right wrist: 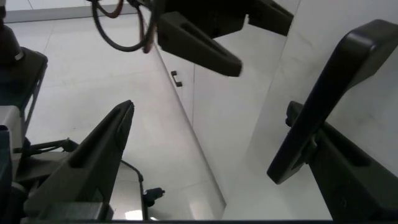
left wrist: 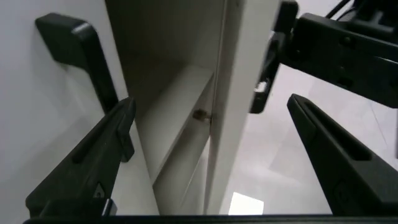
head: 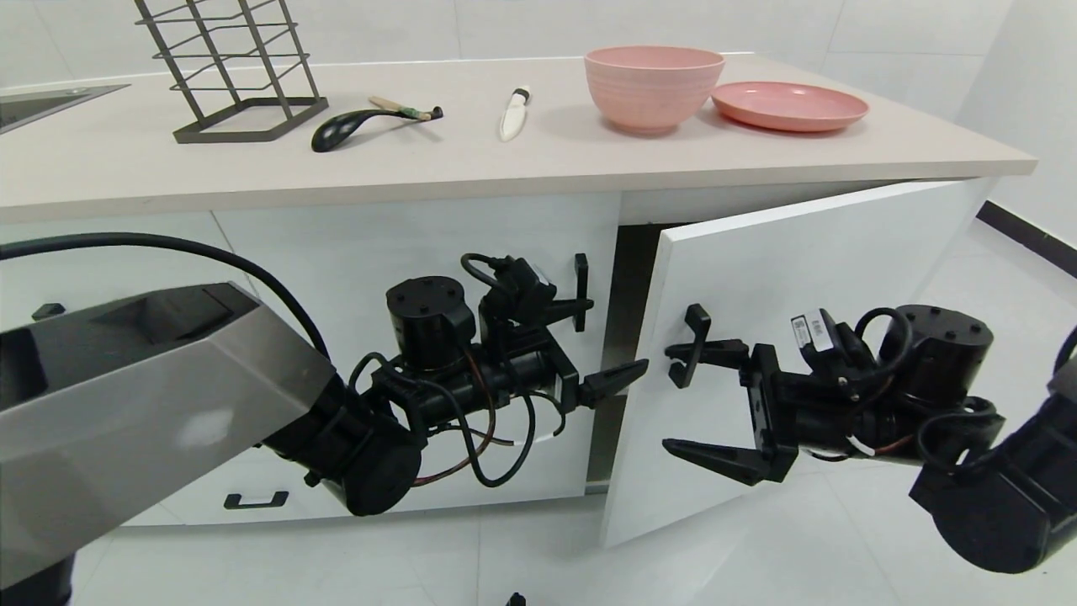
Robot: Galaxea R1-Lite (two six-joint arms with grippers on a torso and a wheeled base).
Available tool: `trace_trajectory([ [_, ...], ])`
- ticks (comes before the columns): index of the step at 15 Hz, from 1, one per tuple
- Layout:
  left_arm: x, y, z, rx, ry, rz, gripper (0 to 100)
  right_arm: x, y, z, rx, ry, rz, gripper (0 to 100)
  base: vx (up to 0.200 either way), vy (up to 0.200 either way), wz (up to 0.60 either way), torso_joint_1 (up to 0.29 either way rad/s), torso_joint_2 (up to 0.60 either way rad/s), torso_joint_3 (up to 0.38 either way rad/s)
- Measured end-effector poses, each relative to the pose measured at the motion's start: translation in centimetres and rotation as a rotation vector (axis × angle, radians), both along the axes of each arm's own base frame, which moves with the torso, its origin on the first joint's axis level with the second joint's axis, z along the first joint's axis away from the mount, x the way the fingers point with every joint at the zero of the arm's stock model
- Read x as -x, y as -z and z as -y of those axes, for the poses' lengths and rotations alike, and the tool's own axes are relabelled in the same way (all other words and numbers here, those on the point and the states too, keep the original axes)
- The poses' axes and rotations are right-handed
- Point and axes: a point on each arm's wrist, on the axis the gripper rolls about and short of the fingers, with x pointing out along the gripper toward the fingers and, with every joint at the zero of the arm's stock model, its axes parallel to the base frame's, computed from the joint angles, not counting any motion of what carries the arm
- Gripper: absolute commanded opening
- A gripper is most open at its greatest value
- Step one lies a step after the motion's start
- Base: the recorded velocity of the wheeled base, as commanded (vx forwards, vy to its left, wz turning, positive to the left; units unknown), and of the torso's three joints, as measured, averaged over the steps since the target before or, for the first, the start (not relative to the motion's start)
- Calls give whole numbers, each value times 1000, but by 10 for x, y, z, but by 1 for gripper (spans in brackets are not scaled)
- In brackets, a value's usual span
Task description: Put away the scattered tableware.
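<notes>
**Step in hand (our judgement): opening the cabinet so the tableware can be stored inside.**

**Location of the task items.** All tableware lies on the countertop [head: 252,168], beyond and above both arms. The pink bowl [head: 652,84] and pink plate [head: 789,105] sit just beside each other at the far right. The white knife [head: 513,114] lies mid-counter. The black spoon [head: 345,128] lies left of it, near the wire rack [head: 236,67].

**State of the arms.** The right cabinet door [head: 824,278] stands partly open, its free edge swung toward us. The right gripper [head: 707,404] is spread wide at the door's face and holds nothing. Its upper finger is hooked behind the bar of the door handle [head: 697,332]. The left gripper [left wrist: 211,106] is likewise wide and empty. It sits at the gap between the closed left door [head: 421,252] and the open door's edge.

**Procedure.**
1. The handle is an upright bar, while the right jaws appear to open one above the other. We leave the wrist unturned and the jaws open, and pull with the finger hooked behind the bar.
2. We keep the bar on that one finger, without closing.
3. We pull along the hinge arc rather than straight out, or the finger is likely to slip.
4. We bring the left gripper in to the open door's edge, one finger behind the door and one in front, though the two grippers are near each other.
5. We open the door wide enough to pass the bowl.
</notes>
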Motion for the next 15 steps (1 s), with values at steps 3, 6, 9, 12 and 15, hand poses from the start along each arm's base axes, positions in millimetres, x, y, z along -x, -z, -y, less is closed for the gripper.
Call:
trace_trajectory([
  [3,-2,-6,16,48,38,61,100,17,-3,5,6,-5,-13,100,0,0,0,0,0,0],
  [6,0,-12,37,106,83,99,100,28,-6,6,8,-11,-15,100,0,0,0,0,0,0],
  [9,5,-13,55,156,131,109,100,32,-7,8,8,-14,-15,100,0,0,0,0,0,0],
  [12,16,-10,68,170,170,97,100,32,-8,9,4,-17,-3,100,0,0,0,0,0,0],
  [15,26,-9,79,195,208,98,100,29,-10,16,-2,-2,21,100,0,0,0,0,0,0],
])
